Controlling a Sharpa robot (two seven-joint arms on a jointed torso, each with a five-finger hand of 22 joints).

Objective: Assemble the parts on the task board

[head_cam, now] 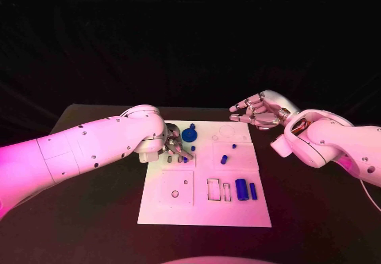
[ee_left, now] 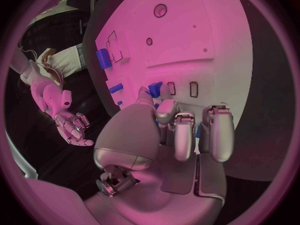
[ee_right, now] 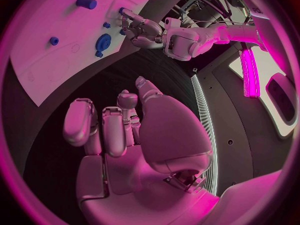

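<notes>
Task board [head_cam: 206,212] slots are approached by the left hand [head_cam: 174,144], apparently pinching a blue part [head_cam: 185,159] for seating. Beyond the board's far corner, the right hand [head_cam: 258,114] is held loosely curled, empty, likely kept clear.

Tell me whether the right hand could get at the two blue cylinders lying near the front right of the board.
Probably yes. The right hand hovers off the task board's far right corner holding nothing, and nothing lies between it and the blue cylinders. The left hand works on the other side.
</notes>
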